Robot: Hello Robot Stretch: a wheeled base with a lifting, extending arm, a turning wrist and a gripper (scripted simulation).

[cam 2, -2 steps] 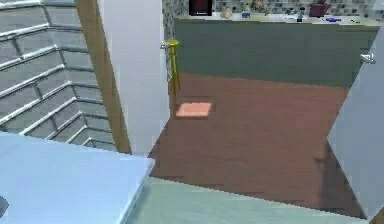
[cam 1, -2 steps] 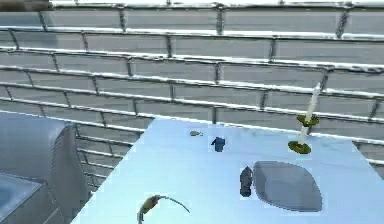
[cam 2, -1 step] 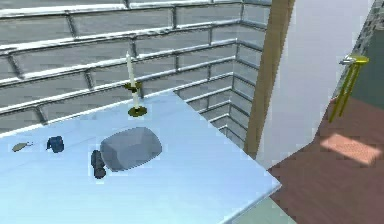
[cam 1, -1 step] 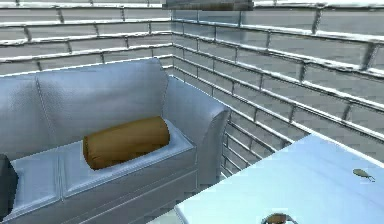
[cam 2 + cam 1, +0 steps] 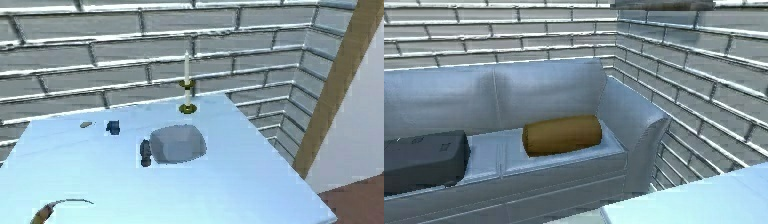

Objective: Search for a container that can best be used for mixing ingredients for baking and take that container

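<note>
In the arm side view a pale blue table (image 5: 250, 175) fills the lower frame; near its middle sits a grey bowl-like thing (image 5: 178, 143), with a small dark object (image 5: 146, 152) just at its left edge. Above it a candle (image 5: 186, 70) stands upright near the brick wall (image 5: 90, 50). A curved brown thing (image 5: 55, 208) lies lower left. In the forward view a grey sofa (image 5: 534, 90) carries a brown cushion (image 5: 562, 134) and a dark case (image 5: 424, 160)
</note>
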